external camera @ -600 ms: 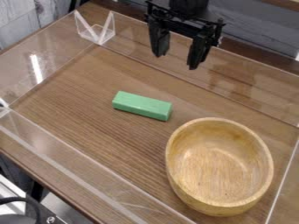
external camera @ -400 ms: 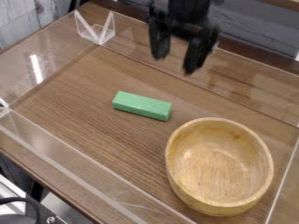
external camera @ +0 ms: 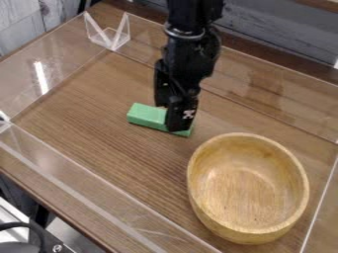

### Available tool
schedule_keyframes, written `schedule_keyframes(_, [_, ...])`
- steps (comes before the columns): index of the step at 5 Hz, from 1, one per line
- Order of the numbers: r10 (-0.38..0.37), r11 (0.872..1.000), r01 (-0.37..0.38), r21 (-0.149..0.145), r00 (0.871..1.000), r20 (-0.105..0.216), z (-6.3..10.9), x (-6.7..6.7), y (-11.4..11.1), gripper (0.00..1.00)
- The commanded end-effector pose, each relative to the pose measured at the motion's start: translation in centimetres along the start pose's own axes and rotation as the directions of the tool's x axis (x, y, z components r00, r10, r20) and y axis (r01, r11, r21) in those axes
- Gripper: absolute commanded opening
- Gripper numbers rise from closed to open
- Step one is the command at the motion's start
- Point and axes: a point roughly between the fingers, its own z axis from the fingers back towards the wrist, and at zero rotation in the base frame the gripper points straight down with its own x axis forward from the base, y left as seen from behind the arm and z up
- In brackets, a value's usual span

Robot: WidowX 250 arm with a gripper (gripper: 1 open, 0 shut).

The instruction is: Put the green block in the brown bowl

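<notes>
Down from above the far edge of the tabletop, the gripper [external camera: 176, 111] has dropped and now stands upright over the right end of the green block [external camera: 146, 116], fingers pointing at the wood. Its jaws are spread wide and hold nothing; whether they already straddle the block or sit just in front of it cannot be told from this view. The block lies flat near the middle of the tabletop, untouched in its place, and the brown bowl [external camera: 247, 188] sits empty toward the near right corner, a little apart from it.

The step in hand looks like the grasp. To do it well, the fingers should close across the block's narrow width, seated low enough to catch its sides squarely. Gripping nearer its middle than its end would keep it from tilting when lifted over the thick rim.
</notes>
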Motion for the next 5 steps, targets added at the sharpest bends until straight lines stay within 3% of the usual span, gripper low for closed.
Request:
schedule_keyframes(1, [-0.054,0.996,0.05,0.071,0.997,0.048,0.8,-0.6,0.8,1.0])
schedule_keyframes(3, [-0.114,0.985,0.104,0.139,0.991,0.065,0.0,-1.6,1.8,1.0])
schedule_keyframes(5, [-0.17,0.976,0.157,0.152,0.983,0.073,-0.9,-1.2,2.4,1.0])
